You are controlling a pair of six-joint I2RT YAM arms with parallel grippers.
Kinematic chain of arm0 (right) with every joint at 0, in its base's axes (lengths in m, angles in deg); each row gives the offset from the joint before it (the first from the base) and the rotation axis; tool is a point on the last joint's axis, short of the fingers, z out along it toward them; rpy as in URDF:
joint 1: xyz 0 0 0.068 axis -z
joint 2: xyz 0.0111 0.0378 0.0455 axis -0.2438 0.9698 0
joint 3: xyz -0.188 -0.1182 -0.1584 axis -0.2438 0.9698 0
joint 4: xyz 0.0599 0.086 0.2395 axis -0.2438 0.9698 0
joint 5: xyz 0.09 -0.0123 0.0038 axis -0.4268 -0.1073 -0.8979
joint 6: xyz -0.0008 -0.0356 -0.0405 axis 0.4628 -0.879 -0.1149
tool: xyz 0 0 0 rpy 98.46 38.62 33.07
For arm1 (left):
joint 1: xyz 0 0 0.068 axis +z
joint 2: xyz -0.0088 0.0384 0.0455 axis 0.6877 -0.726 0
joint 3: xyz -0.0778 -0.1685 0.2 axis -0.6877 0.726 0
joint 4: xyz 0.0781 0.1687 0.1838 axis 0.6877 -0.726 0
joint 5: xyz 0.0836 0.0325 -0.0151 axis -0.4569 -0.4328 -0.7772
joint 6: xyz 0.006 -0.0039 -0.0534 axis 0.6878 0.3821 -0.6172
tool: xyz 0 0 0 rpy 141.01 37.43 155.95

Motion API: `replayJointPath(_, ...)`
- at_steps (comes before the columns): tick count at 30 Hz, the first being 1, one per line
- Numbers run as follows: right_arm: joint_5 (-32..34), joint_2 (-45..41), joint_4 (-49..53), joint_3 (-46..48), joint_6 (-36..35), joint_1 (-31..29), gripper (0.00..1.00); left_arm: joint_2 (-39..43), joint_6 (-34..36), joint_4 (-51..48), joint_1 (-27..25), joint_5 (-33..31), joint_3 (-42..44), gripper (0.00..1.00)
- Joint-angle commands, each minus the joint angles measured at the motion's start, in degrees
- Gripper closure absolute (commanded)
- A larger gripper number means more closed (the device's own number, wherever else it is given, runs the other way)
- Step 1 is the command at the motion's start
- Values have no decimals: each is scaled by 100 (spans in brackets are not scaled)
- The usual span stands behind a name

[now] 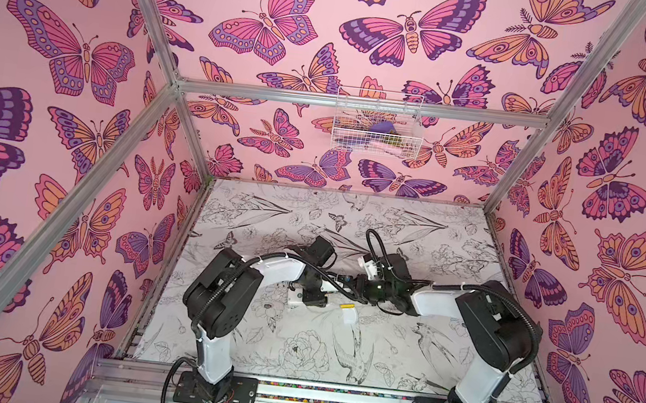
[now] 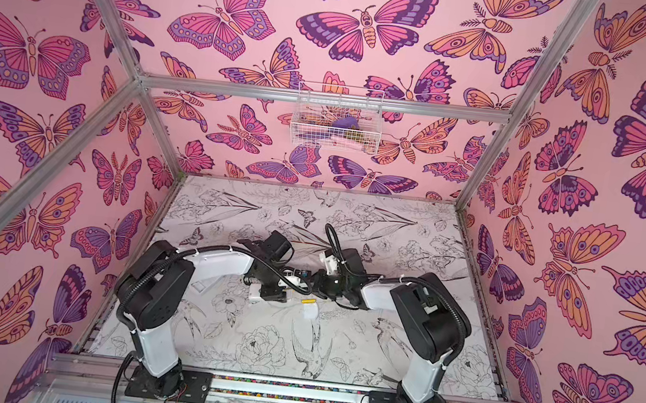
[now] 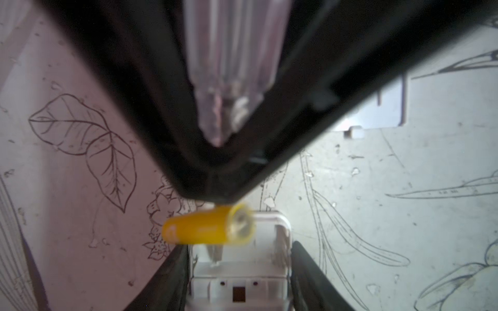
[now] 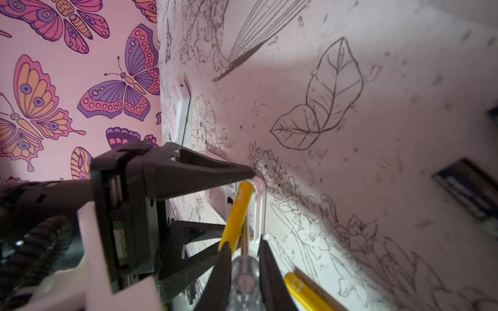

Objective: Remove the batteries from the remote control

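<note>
Left gripper [image 3: 239, 251] is clamping the white plastic remote [image 3: 237, 280]; right gripper [image 4: 244, 245], at three o'clock, is squeezing the clear-handled rod tool [image 4: 244, 280]. Light, slick yellow cylindrical battery [image 3: 204, 231] is probably wanting mid-barrel pinching.

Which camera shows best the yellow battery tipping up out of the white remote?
The right wrist view: the yellow battery shows lengthwise, tilted above the remote. The left wrist view shows it blurred, mostly side-on. In both top views the arms hide it; only a second battery lies in sight on the table.
</note>
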Motion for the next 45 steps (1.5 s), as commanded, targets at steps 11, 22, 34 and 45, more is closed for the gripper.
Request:
replayJointPath(11, 59, -648, 397, 180, -203, 218, 100, 14, 46, -605, -72, -137, 192, 31)
replayJointPath(22, 1015, -2984, 2341, 578, -1029, 1009, 100, 808, -534, -823, 431, -283, -292, 20)
replayJointPath(34, 2704, -2655, 1183, 824, -1373, 1521, 100, 2043, -2456, -320, 1469, 385, -30, 0)
replayJointPath(45, 3231, -1520, -285, 1020, -754, 1326, 93, 2509, -2884, 339, 2269, 756, 672, 0)
